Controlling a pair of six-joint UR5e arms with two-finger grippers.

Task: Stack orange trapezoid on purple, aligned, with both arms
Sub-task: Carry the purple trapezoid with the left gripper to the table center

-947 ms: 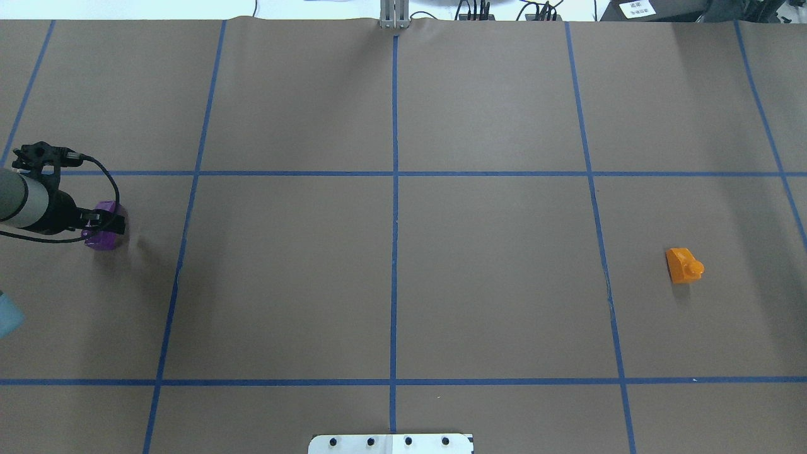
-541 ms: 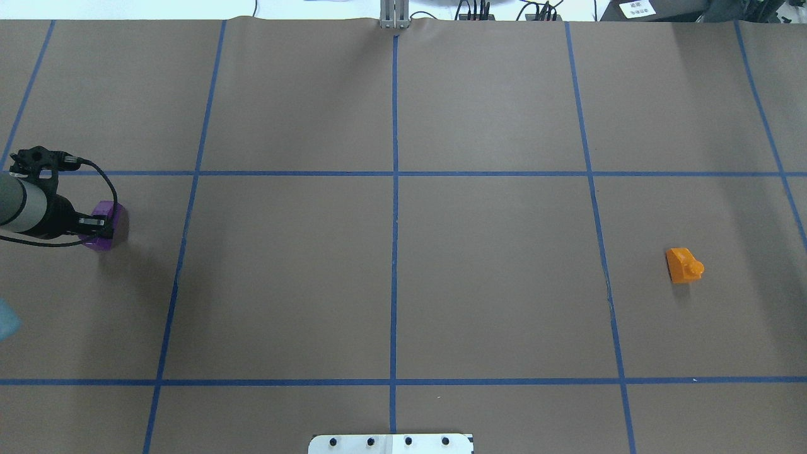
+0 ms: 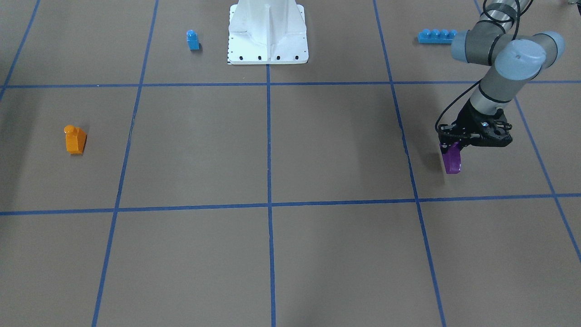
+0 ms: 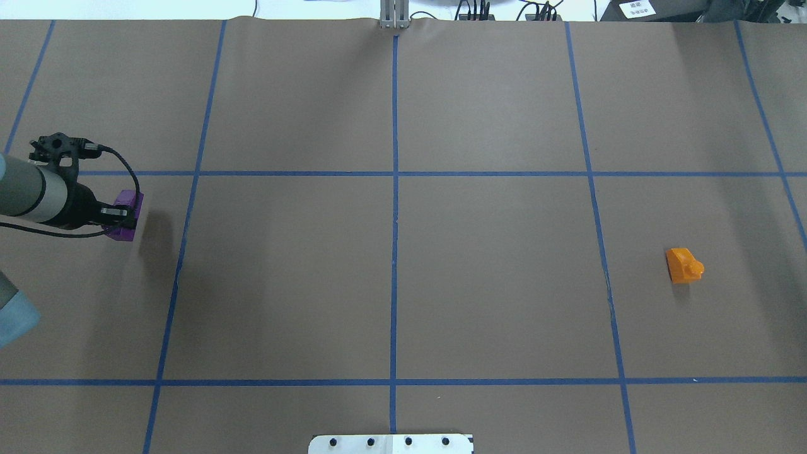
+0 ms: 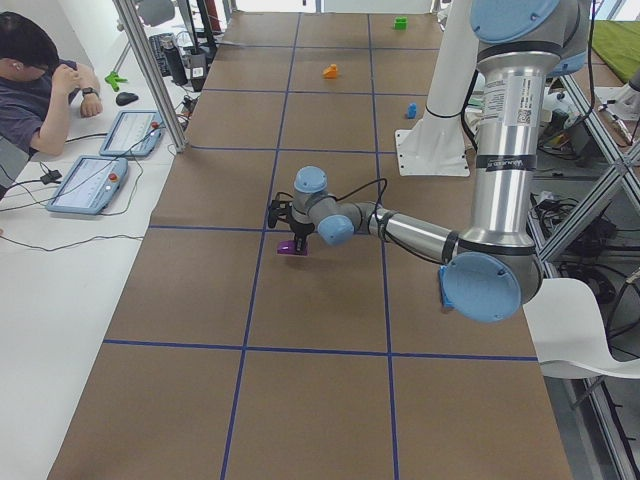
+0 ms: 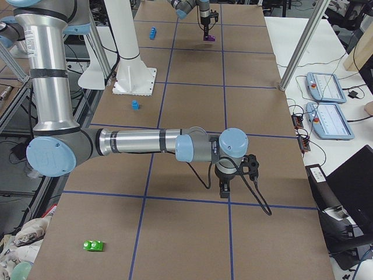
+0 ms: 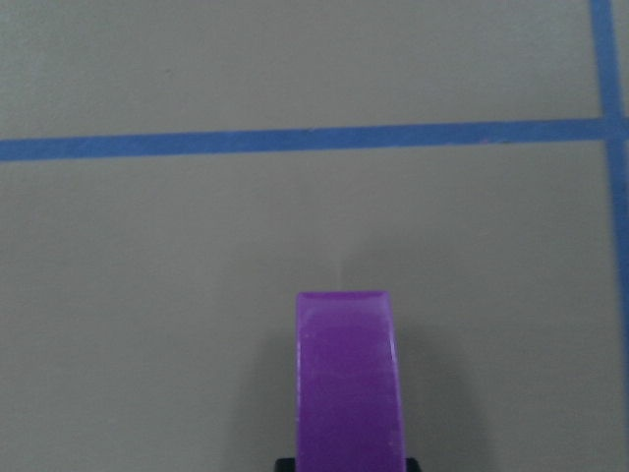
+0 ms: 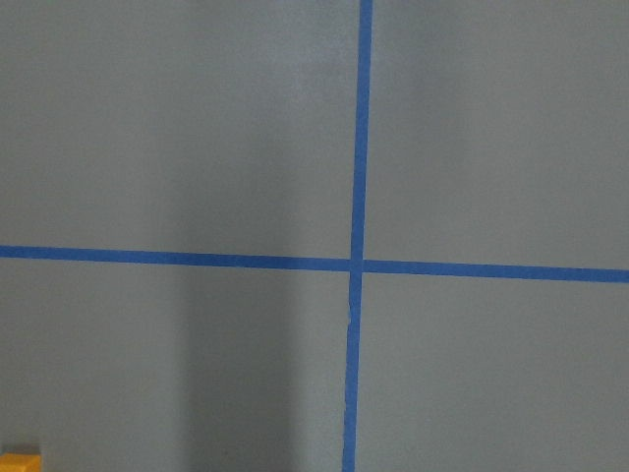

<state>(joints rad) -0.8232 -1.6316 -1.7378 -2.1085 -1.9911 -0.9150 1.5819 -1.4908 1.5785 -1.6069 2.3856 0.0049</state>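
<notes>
The purple brick (image 4: 128,200) hangs in my left gripper (image 4: 123,217), which is shut on it and holds it a little above the table at the left side. It also shows in the front view (image 3: 452,161) below the gripper (image 3: 454,147), and in the left wrist view (image 7: 349,383). The orange trapezoid (image 4: 683,265) lies alone on the table at the far right, stud to the side; it also shows in the front view (image 3: 74,139). My right gripper (image 6: 226,188) shows only in the exterior right view, pointing down over the table; I cannot tell whether it is open. An orange corner (image 8: 20,460) shows in the right wrist view.
A small blue single-stud brick (image 3: 193,40) and a long blue four-stud brick (image 3: 435,36) lie near the white robot base (image 3: 268,32). A green brick (image 6: 93,245) lies at the near end in the exterior right view. An operator (image 5: 35,80) sits beside the table.
My left gripper has moved to the right and slightly away from the robot with the purple brick in it. The orange trapezoid has not moved.
</notes>
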